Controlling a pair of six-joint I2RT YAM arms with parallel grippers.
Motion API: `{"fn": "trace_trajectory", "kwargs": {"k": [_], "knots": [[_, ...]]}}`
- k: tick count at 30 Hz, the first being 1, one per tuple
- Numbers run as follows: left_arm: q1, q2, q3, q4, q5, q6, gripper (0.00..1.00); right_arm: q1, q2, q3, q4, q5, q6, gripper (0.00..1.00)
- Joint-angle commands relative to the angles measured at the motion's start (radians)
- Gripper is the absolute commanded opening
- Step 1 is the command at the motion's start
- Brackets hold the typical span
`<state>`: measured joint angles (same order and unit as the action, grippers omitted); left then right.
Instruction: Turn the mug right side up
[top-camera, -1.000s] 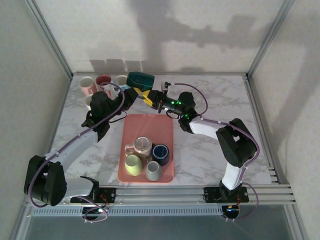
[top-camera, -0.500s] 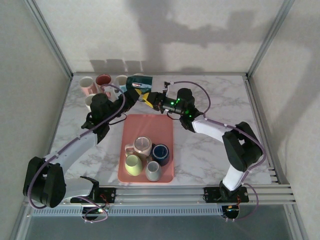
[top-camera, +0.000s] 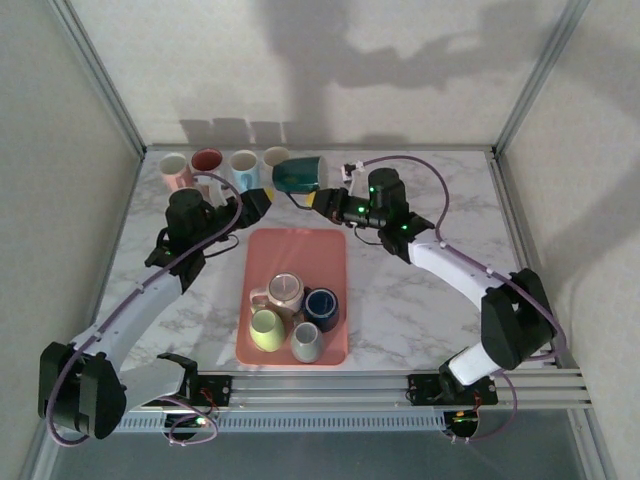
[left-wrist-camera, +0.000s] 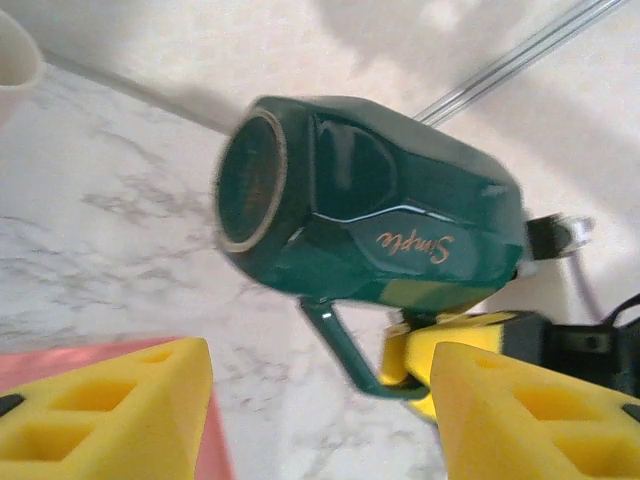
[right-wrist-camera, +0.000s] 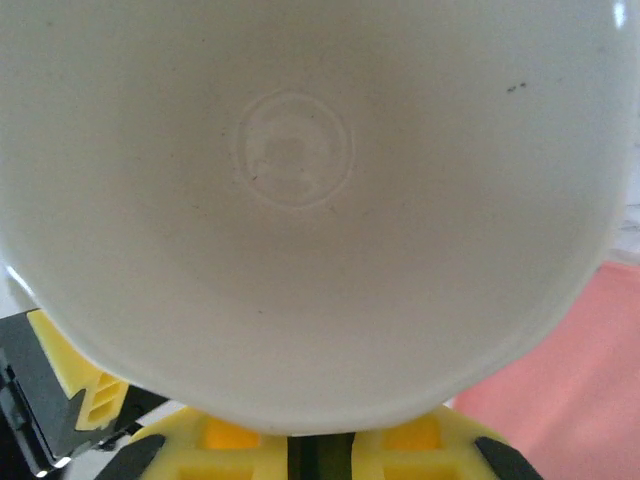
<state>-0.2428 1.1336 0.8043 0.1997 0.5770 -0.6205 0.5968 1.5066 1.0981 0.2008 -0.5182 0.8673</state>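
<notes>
The dark green mug (top-camera: 300, 173) hangs on its side above the back of the table, its base toward the left and its mouth toward the right arm. My right gripper (top-camera: 322, 198) is shut on its thin handle (left-wrist-camera: 345, 345), and the yellow fingers (left-wrist-camera: 440, 352) pinch the loop from below. In the right wrist view the mug's white inside (right-wrist-camera: 290, 200) looms just above the closed gripper (right-wrist-camera: 320, 458). My left gripper (top-camera: 258, 203) stands open to the mug's lower left, apart from it, and its gripper (left-wrist-camera: 320, 420) holds nothing between the wide yellow pads (left-wrist-camera: 100, 410).
A pink tray (top-camera: 300, 245) in the middle holds several mugs near its front. More mugs stand in a row at the back left (top-camera: 207, 161). Bare marble lies right of the tray (top-camera: 420, 300). A metal frame (top-camera: 520, 110) bounds the table.
The left gripper has let go of the mug and drawn back to the left. The right arm has swung the mug slightly right.
</notes>
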Motion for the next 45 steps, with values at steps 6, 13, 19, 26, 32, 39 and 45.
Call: {"fn": "trace_trajectory", "kwargs": {"k": [6, 13, 19, 26, 32, 39, 45], "knots": [[0.040, -0.026, 0.087, -0.260, -0.069, 0.314, 0.59, -0.010, -0.072, 0.196, -0.367, 0.164, -0.377, 0.00], [0.043, 0.017, 0.140, -0.368, -0.188, 0.407, 0.58, -0.011, 0.007, 0.341, -0.576, 0.255, -0.544, 0.00], [0.045, 0.044, 0.154, -0.409, -0.267, 0.441, 0.59, -0.010, 0.130, 0.511, -0.730, 0.326, -0.619, 0.00], [0.043, 0.062, 0.130, -0.381, -0.302, 0.481, 0.58, -0.010, 0.368, 0.802, -0.974, 0.426, -0.621, 0.00], [0.048, 0.083, 0.103, -0.332, -0.296, 0.524, 0.58, -0.010, 0.546, 1.009, -1.080, 0.505, -0.596, 0.00], [0.049, 0.122, 0.088, -0.292, -0.276, 0.551, 0.57, -0.010, 0.746, 1.251, -1.158, 0.628, -0.586, 0.00], [0.049, 0.130, 0.063, -0.254, -0.264, 0.592, 0.55, -0.010, 0.884, 1.410, -1.167, 0.694, -0.596, 0.00]]}}
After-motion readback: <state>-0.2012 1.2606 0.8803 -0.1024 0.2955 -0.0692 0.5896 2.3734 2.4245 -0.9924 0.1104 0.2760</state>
